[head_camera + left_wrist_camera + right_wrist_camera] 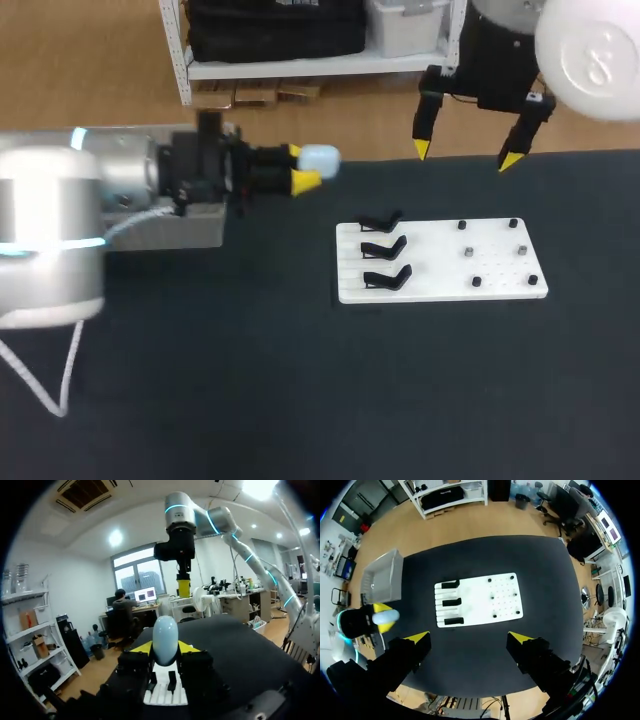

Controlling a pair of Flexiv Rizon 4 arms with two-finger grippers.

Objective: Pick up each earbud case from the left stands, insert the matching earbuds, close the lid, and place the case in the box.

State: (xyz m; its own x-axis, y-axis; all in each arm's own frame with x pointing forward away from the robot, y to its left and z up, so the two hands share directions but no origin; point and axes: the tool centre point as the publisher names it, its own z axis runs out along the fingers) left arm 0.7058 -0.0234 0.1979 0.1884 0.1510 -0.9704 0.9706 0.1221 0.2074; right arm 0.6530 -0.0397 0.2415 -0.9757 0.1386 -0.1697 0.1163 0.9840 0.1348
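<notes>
Left gripper (303,166) is clamping a case (320,158) near the box (200,230). Right gripper (468,155) is hanging, fingers apart. Stands (385,248) are sitting empty; probably only boxing is remaining.

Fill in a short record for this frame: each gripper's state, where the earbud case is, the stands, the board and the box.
left gripper: shut on the earbud case, held off the table near the box
right gripper: open, empty, over the table's far edge beyond the board
earbud case: pale, egg-shaped; lid state cannot be told
stands: three black ones on the board's left side, all empty
board: white, flat on the table, small pegs on its right half
box: clear, at the table's left; contents not visible
</notes>
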